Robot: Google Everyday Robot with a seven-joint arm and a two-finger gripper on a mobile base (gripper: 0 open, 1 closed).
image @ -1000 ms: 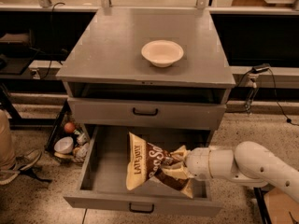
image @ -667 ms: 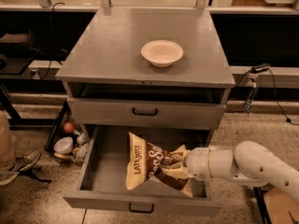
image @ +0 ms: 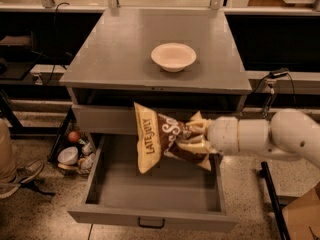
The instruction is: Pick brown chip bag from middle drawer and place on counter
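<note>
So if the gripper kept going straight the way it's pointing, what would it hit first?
The gripper points left, shut on the bag, above the open drawer. Past the bag the way looks free, though depth is unclear and the closed drawer front behind may be near.

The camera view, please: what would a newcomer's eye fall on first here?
The brown chip bag hangs in mid-air over the open middle drawer. Its right end is pinched in the gripper of the white arm, which reaches in from the right. Above, a white bowl sits near the middle of the counter.
</note>
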